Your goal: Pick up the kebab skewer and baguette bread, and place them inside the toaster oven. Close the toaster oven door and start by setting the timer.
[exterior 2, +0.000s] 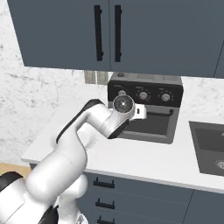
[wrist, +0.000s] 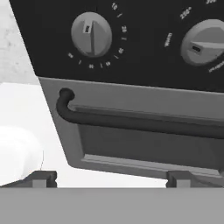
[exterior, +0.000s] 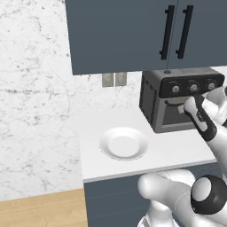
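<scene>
The toaster oven stands at the counter's back, its closed door facing forward, handle bar horizontal. Just before it, the gripper hovers with jaws spread. Open counter lies left, around the white plate.

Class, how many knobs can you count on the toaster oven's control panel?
3, in a row across the panel: left knob, middle knob, right knob. None seems hidden.

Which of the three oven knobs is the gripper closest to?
The leftmost knob, directly above the open gripper; the middle knob sits off to the right.
</scene>
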Motion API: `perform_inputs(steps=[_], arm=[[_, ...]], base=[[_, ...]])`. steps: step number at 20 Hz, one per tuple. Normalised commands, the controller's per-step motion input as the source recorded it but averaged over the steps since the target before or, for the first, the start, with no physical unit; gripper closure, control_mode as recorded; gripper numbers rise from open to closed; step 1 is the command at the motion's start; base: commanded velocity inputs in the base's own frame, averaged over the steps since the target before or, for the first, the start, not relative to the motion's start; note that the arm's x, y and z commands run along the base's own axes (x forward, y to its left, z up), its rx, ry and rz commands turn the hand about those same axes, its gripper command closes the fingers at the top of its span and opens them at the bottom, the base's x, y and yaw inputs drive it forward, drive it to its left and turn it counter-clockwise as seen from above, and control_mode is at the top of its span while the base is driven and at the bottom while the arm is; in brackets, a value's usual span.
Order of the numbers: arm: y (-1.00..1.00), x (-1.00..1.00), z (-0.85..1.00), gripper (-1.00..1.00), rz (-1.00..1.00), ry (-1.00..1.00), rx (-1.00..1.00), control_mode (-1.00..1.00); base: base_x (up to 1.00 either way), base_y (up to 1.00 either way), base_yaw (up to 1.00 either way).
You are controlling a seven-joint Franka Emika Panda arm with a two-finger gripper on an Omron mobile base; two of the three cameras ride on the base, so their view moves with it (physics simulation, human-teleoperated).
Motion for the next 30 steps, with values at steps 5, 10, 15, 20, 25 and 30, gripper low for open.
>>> perform_inputs(steps=[5, 10, 15, 20, 25, 30], arm=[[0.0, -0.44, 0.19, -1.0, -0.03, -0.27, 0.0, -1.0], [0.02, -0.11, 0.31, -1.0, -0.05, -0.33, -0.01, -1.0], [0.03, 0.0, 0.38, -1.0, -0.06, -0.21, -0.01, -1.0], [0.0, 0.0, 0.33, -1.0, -0.06, -0.1, 0.0, -1.0], [0.06, 0.0, 0.27, -1.0, -0.05, -0.01, 0.0, -1.0], [0.16, 0.0, 0.02, -1.0, -0.03, 0.0, 0.0, -1.0]], base=[[0.0, 0.0, 0.0], [0.0, 0.0, 0.0], [0.0, 0.0, 0.0], [0.0, 0.0, 0.0], [0.0, 0.0, 0.0], [0.0, 0.0, 0.0]])
